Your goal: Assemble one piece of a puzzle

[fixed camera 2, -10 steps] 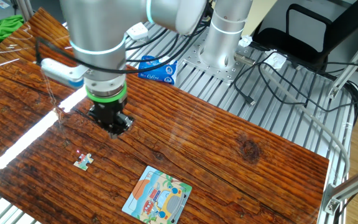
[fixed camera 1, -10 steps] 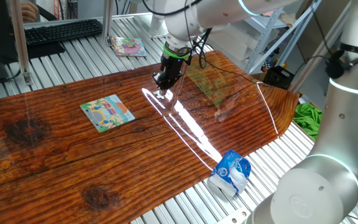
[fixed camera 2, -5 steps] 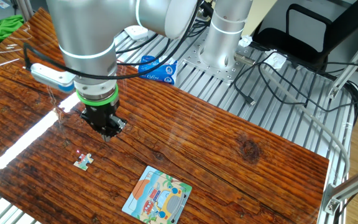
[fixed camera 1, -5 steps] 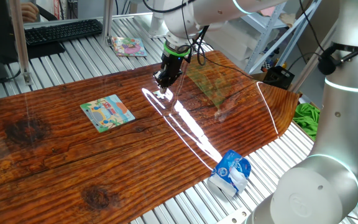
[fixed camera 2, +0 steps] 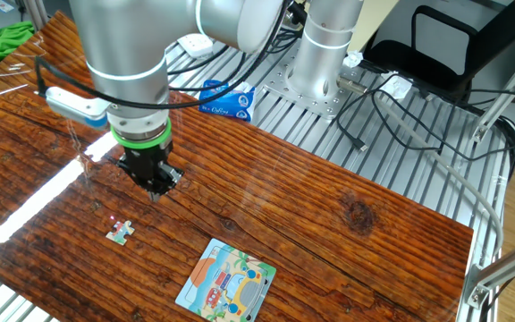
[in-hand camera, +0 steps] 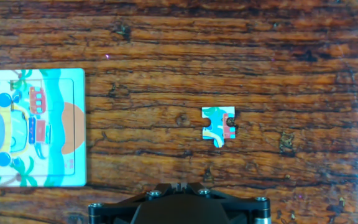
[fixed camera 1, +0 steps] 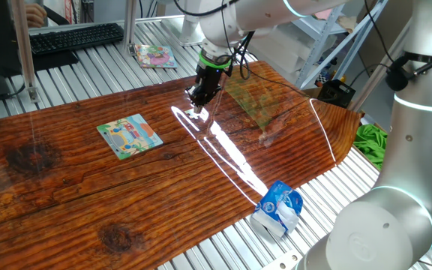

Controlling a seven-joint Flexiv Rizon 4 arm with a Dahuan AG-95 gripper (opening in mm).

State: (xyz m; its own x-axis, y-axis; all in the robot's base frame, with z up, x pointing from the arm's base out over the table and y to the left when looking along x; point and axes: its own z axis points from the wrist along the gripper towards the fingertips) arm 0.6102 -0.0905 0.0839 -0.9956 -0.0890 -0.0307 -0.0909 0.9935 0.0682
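1. Table [fixed camera 1: 66, 202]: one dark red-brown wooden top with coarse streaked grain and a glossy glare stripe.
2. Gripper [fixed camera 2: 156, 186]: one black unit hanging above the table; fingers closed together.
3. Puzzle [fixed camera 1: 129, 136]: one flat square board with a pale rim, lying on the wood well apart from the gripper.
4. Puzzle piece [in-hand camera: 219, 125]: one small loose knobbed tile lying alone beside the puzzle.
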